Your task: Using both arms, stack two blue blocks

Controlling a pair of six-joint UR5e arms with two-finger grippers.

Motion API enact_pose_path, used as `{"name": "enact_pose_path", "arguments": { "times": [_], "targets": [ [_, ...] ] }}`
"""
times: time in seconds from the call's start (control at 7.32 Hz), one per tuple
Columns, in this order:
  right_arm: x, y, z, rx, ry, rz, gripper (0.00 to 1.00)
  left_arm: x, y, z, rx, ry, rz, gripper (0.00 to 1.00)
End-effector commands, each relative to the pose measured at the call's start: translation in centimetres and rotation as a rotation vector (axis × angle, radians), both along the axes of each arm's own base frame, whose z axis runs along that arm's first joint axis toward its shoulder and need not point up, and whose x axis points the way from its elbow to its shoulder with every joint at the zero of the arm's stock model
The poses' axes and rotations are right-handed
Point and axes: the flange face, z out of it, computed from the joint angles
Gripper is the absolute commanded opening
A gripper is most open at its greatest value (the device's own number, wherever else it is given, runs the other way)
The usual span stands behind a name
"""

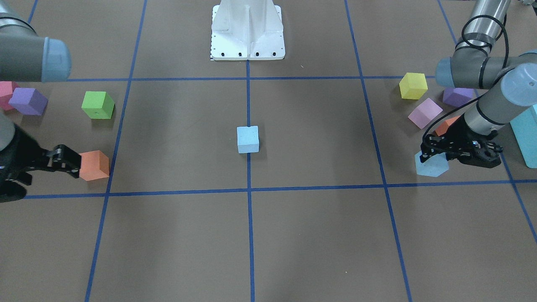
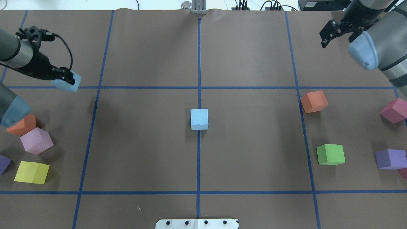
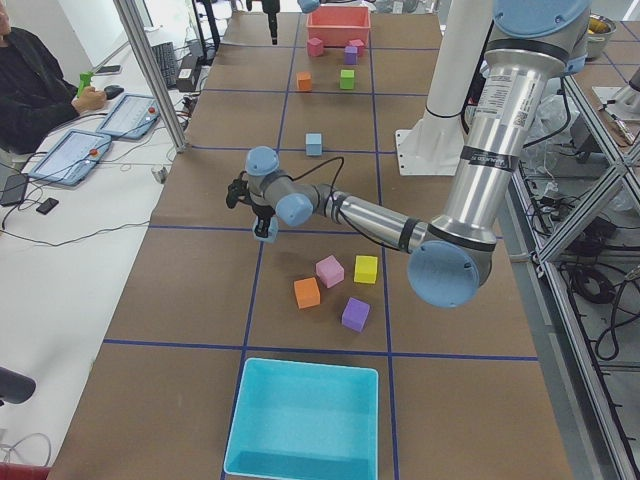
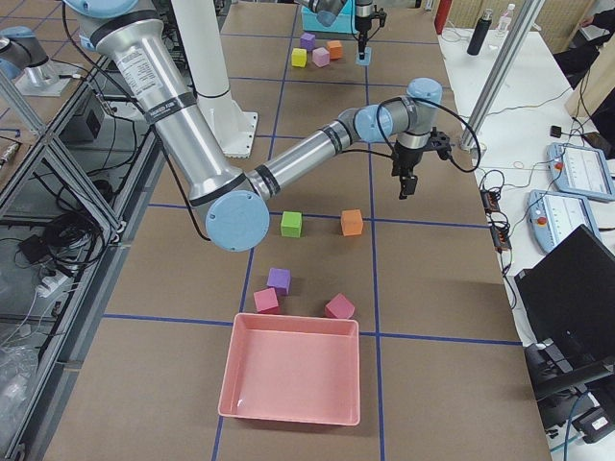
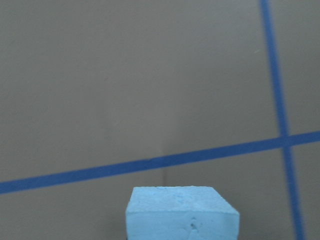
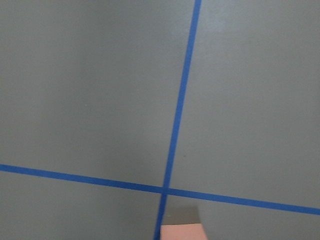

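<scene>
We hold one blue block (image 2: pixel 63 86) in the left end effector (image 2: pixel 66 77); next it goes toward 3 o'clock, onto the centre block (image 2: pixel 199 119).

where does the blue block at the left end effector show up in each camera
Front-facing: blue block lower right.
Overhead: block upper left.
Exterior left: block left of centre.
Exterior right: block top, far end.
Left wrist: block bottom centre.
Right wrist: not in it.
Landmark: white base post, in all four exterior views.
</scene>
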Motion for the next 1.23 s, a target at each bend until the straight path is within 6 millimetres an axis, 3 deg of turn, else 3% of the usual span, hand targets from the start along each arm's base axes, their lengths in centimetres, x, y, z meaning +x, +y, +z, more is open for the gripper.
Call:
{"name": "enact_pose_path", "arguments": {
  "times": [0.0,0.14,0.27,0.41,0.68,0.82,1.09],
  "targets": [
    [9.8,-1.5,6.8,0.032,0.042,-0.029,1.00,8.3,2.4,-16.3,-0.018,0.033,0.072,0.49],
    [11.8,-1.8,8.4,0.032,0.059,-0.033,1.00,12.9,4.4,-19.4,-0.001,0.043,0.097,0.49],
    [13.5,-2.0,10.2,0.020,0.078,-0.028,1.00,15.5,6.0,-21.9,0.014,0.067,0.107,0.49],
    [15.1,-1.9,11.4,0.030,0.090,-0.039,1.00,18.1,6.4,-23.9,0.005,0.077,0.123,0.49],
    [16.5,-1.8,12.7,0.024,0.100,-0.037,1.00,23.3,4.9,-28.3,-0.025,0.078,0.100,0.49],
    [16.6,-1.6,13.0,0.019,0.100,-0.035,1.00,26.0,5.4,-28.9,-0.020,0.082,0.073,0.49],
    [16.6,-1.6,13.1,0.019,0.100,-0.035,1.00,28.7,7.8,-29.1,-0.035,0.088,0.076,0.49]
  ]
}}
